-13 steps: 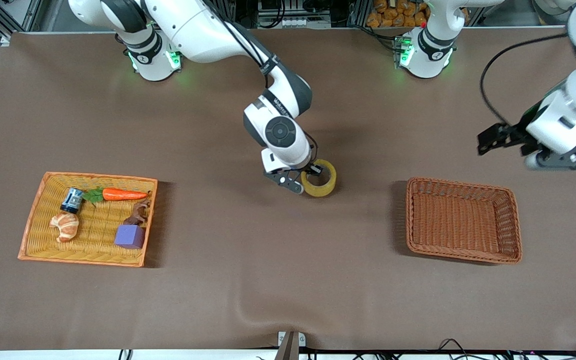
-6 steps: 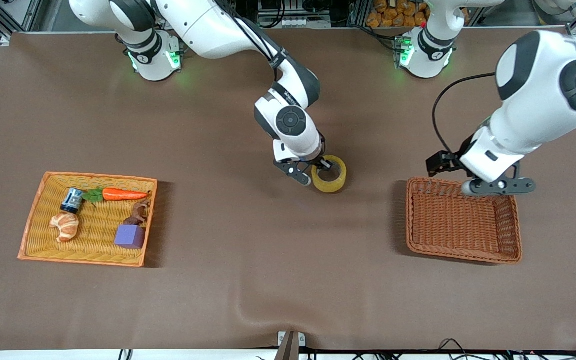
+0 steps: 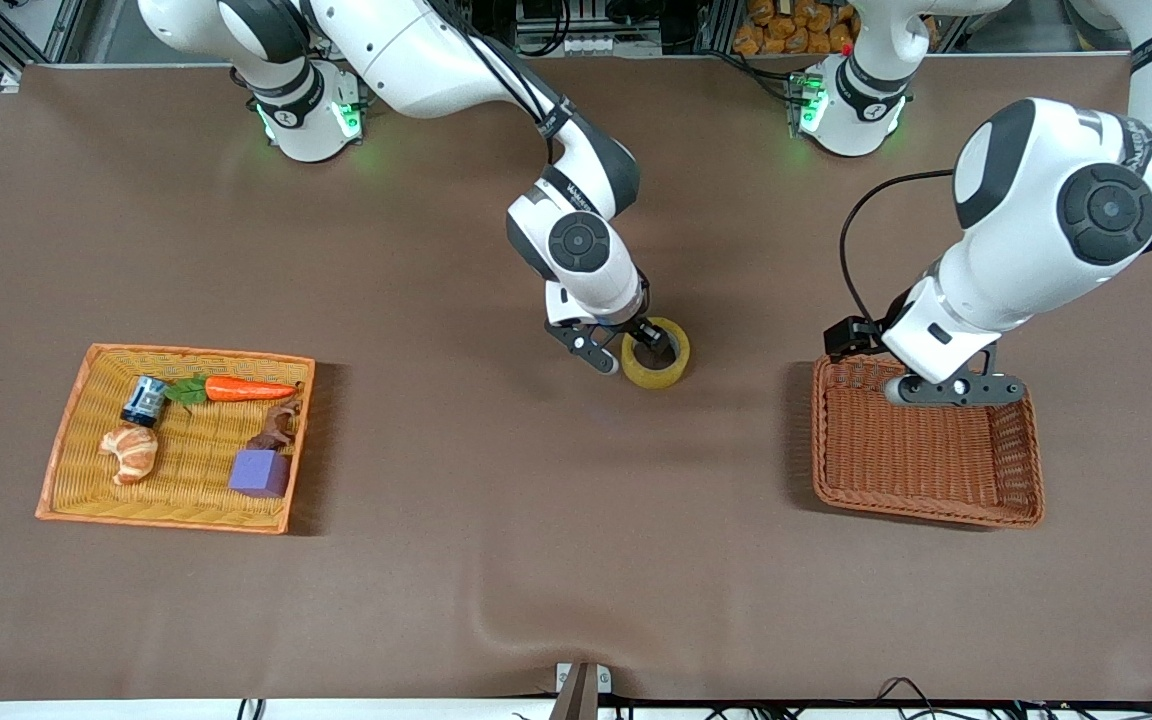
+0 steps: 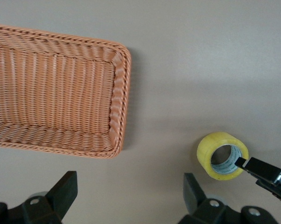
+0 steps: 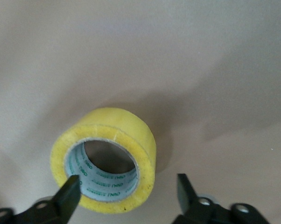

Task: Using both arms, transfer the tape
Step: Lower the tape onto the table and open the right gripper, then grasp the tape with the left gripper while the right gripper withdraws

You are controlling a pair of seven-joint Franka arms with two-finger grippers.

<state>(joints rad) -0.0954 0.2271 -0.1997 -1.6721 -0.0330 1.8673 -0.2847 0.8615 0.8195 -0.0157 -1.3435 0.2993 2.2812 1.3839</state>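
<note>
The tape (image 3: 658,372) stands on the brown counter (image 3: 496,560) in the middle of the front view, resting on its flat side with the hole facing up. In the right wrist view it fills the lower centre of the frame, and green print shows on its grey inner core.

The right gripper (image 3: 636,345) is down at the tape with its fingers spread. One finger reaches into the hole at the rim and the other stands clear outside the yellow wall, so the wall sits between them without being pinched. The left wrist view shows the same thing from farther off: a black fingertip of the right gripper pokes into the ring in the lower part of that frame.

The left gripper (image 3: 844,340) hangs over the corner of the brown wicker basket (image 3: 926,510) that lies toward the tape, at the left arm's end of the counter. Its fingers (image 4: 66,189) are spread wide and carry nothing.

At the right arm's end of the counter lies an orange woven tray (image 3: 66,450). It holds a carrot (image 3: 248,389), a croissant (image 3: 131,450), a small can (image 3: 144,399), a purple cube (image 3: 259,473) and a small brown figure (image 3: 276,428).
</note>
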